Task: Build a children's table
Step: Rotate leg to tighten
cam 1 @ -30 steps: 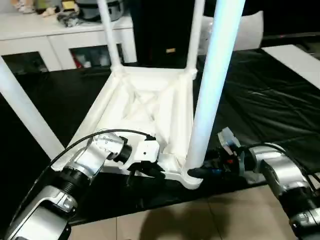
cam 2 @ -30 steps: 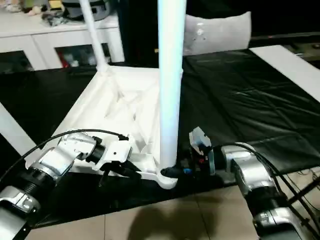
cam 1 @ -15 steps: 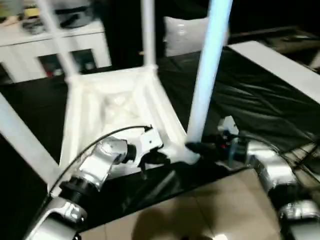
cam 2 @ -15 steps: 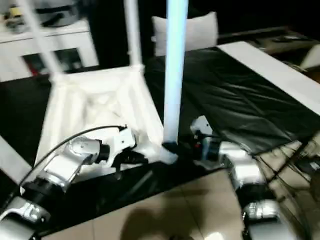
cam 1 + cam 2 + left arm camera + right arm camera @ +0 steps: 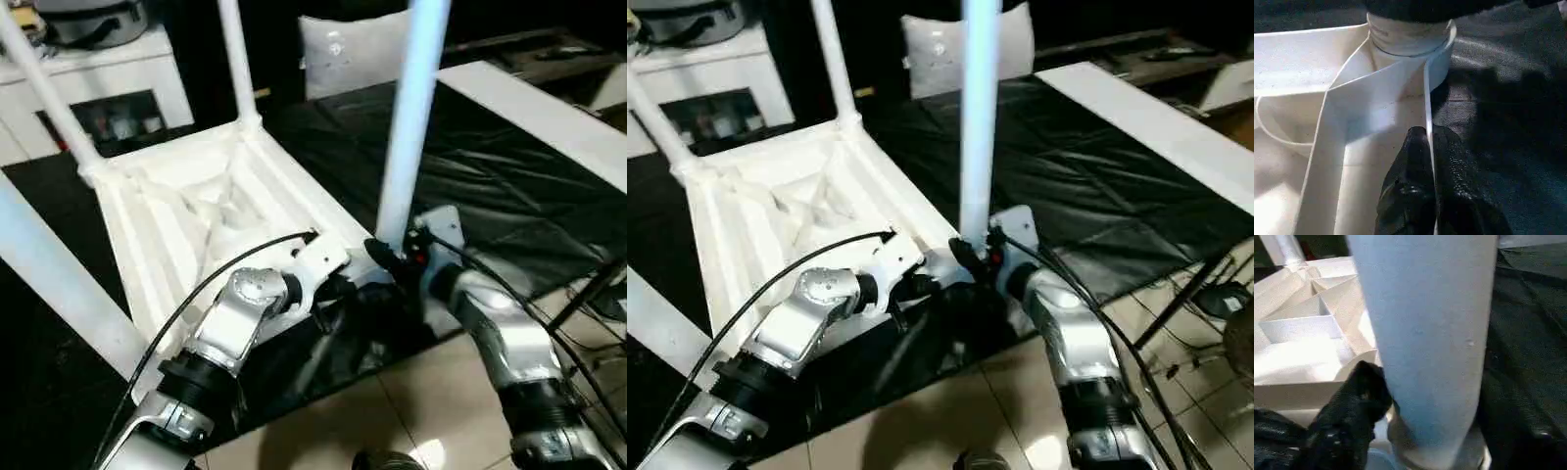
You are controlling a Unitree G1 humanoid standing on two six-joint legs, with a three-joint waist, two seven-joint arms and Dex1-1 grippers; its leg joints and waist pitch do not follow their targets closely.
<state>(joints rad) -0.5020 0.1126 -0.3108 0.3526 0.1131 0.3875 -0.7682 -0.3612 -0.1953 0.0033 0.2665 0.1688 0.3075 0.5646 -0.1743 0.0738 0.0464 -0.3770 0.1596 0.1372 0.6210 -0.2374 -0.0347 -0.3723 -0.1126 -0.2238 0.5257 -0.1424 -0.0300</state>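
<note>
The children's table [image 5: 186, 211] lies upside down on a black sheet, its ribbed underside facing up. White legs stand in its corner sockets. The near right leg [image 5: 407, 127] rises straight in front of me. My left gripper [image 5: 1430, 147] is shut on the thin rim wall of the table top, just short of that leg's socket [image 5: 1410, 36]. My right gripper [image 5: 384, 257] sits at the base of the same leg [image 5: 1425, 333], reaching in from the right. Two far legs [image 5: 235, 59] and a near left leg [image 5: 59, 284] also stand up.
A white cabinet [image 5: 108, 78] with glass doors stands at the back left. A white cushion [image 5: 348, 49] sits behind the table. A white board [image 5: 529, 108] lies at the right on the black sheet [image 5: 509, 196]. Tiled floor [image 5: 392, 411] and cables lie below the near edge.
The whole picture has swung and tilted, so the camera has moved. Both grippers stay at the same near right corner of the table, the left still pinching the rim.
</note>
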